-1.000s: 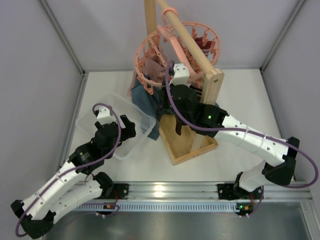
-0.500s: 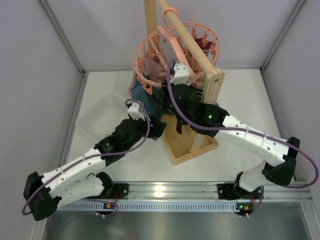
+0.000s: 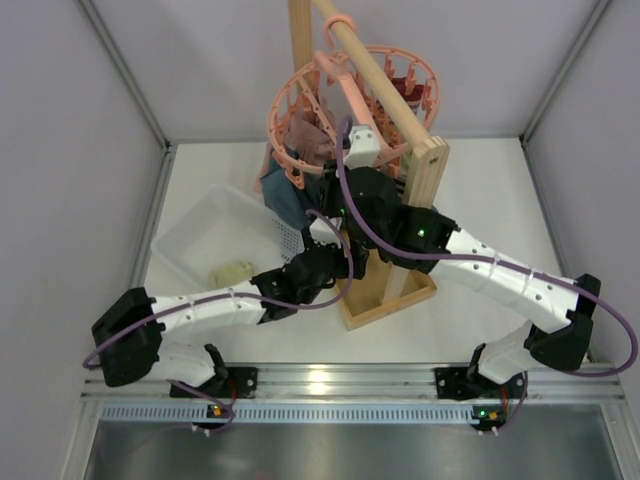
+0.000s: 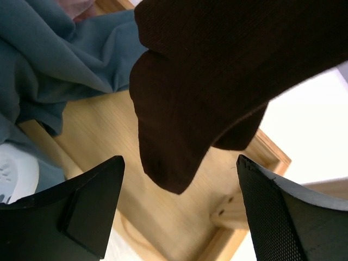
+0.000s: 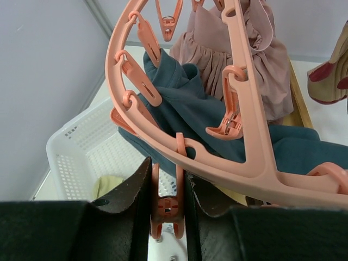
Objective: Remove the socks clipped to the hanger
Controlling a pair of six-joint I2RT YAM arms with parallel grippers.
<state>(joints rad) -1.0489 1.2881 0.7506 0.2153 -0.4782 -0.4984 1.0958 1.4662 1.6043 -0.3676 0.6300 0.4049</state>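
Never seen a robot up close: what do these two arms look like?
Both the left arm and right arm have white shells, black joints and a looping purple cable. A green light glows on the right one. Fingers are black wedges.

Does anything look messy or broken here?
Nothing looks broken or spilled. The only messy bit is the blue cloth, which is bunched up and crumpled under the hanger instead of hanging flat. One cream sock lies in the basket, which seems fine.
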